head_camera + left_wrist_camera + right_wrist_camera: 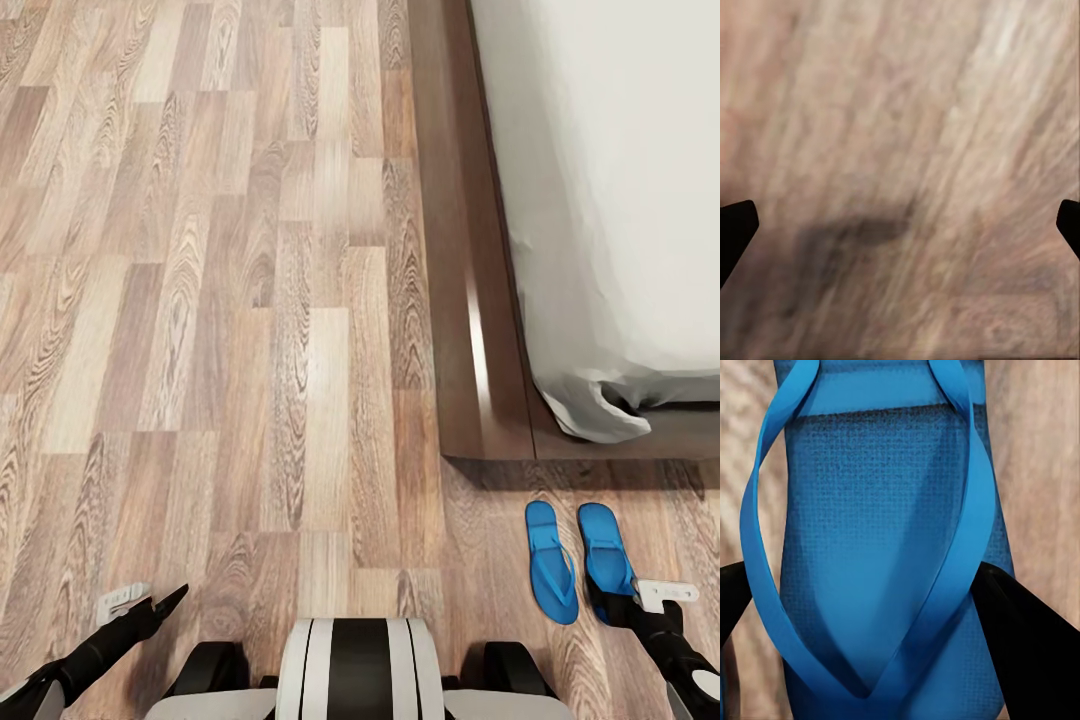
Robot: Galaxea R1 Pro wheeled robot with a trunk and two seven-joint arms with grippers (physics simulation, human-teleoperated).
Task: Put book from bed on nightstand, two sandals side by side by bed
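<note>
The right tool [612, 606] is down low at the toe end of the right-hand bright blue flat sandal [605, 558], its black fingers [1020, 630] spread on either side of the sole and strap; whether they press on it or merely straddle it, I cannot tell. Just beside that one lies the second bright blue sandal [551, 560], parallel and close, the two of them side by side on the pale wood-plank floor [250, 300], heels toward the bed. Ahead of them sits the corner of the dark brown wooden platform frame [470, 330], with the smooth light grey mattress [610, 200] on top, its corner rumpled. Over on the other side, the left tool [150, 600] hangs wide open above bare planks with nothing between its fingertips [735, 229].
</note>
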